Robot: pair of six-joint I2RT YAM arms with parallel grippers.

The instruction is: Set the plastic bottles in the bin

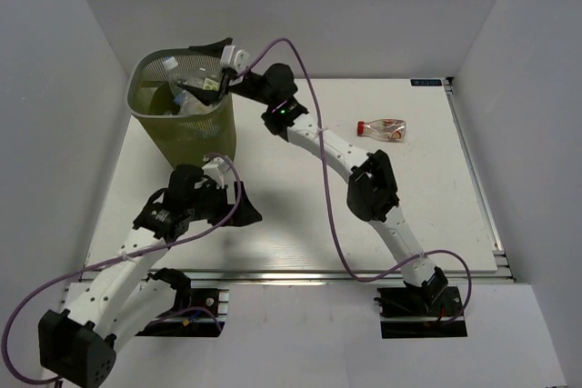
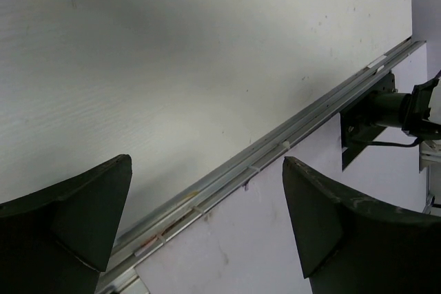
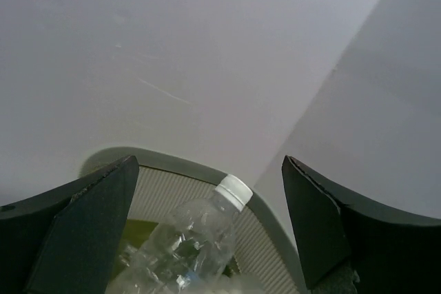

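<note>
The olive-green mesh bin (image 1: 195, 134) stands at the table's far left with several clear plastic bottles (image 1: 186, 74) inside. My right gripper (image 1: 207, 70) hovers open over the bin's right rim. In the right wrist view it (image 3: 210, 163) is empty, and a clear white-capped bottle (image 3: 186, 239) lies below it inside the bin's rim (image 3: 179, 166). One clear bottle with a red cap (image 1: 383, 129) lies on its side on the table at the right. My left gripper (image 1: 244, 206) is open and empty just in front of the bin; it also shows in the left wrist view (image 2: 207, 163).
The white table (image 1: 300, 215) is walled by grey panels at the back and sides. Its metal front rail (image 2: 275, 146) and the right arm's base (image 2: 386, 111) show in the left wrist view. The right arm reaches across the table's middle to the bin.
</note>
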